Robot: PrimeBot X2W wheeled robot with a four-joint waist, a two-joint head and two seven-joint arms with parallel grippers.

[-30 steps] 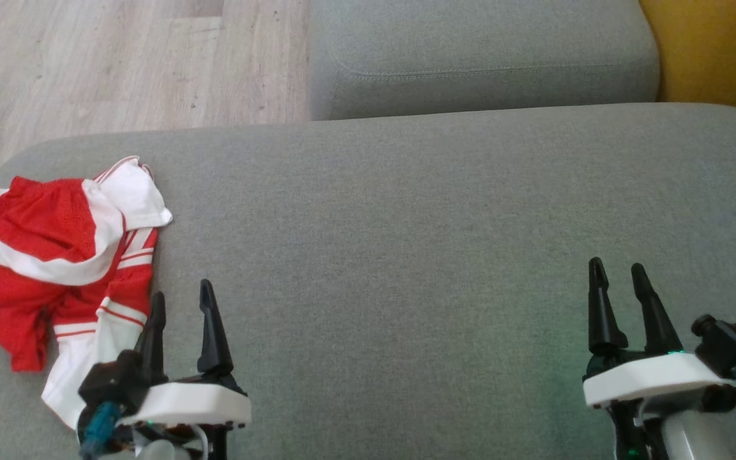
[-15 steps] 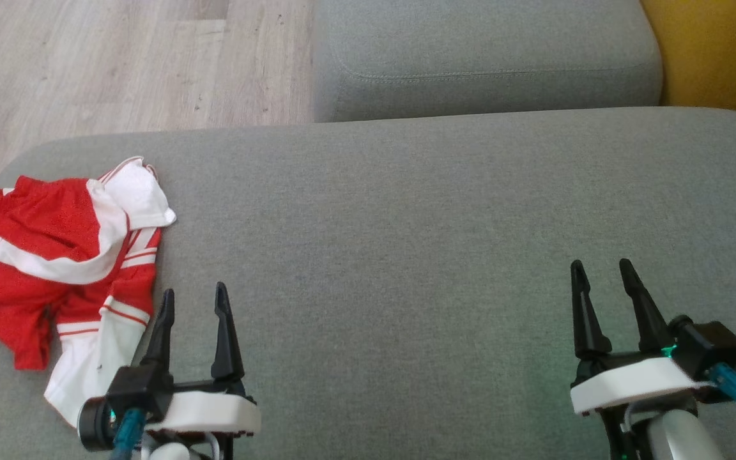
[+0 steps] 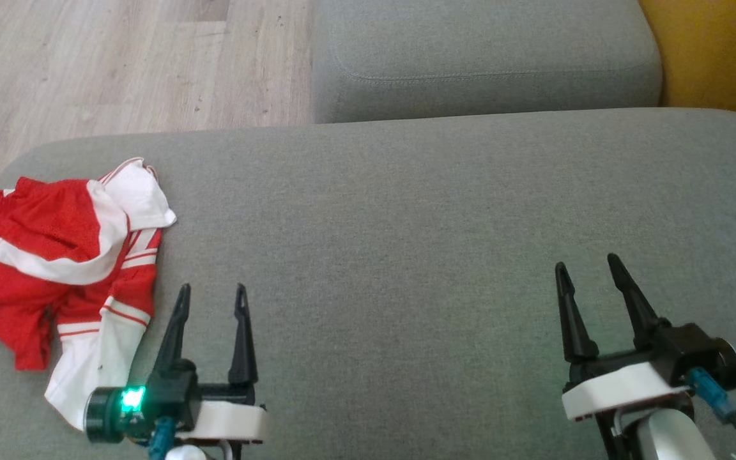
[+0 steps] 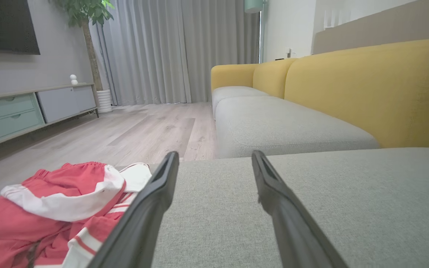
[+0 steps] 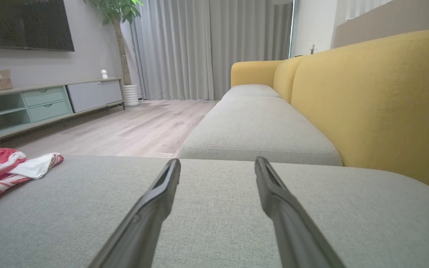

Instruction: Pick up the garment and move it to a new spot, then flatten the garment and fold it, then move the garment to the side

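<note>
**Red-white garment lay crumpled, ungrasped**

The garment, red mesh w/ white stripes, lay bunched on the grey sofa cushion near its left edge, close to the wood floor; the left tool pointed fwd just beside the garment's right hem, fingers spread apart & holding nothing, a green light lit at its base; the right tool stood well apart over bare cushion at lower right, likewise spread & empty; a second grey cushion & a yellow backrest lay beyond.
</note>
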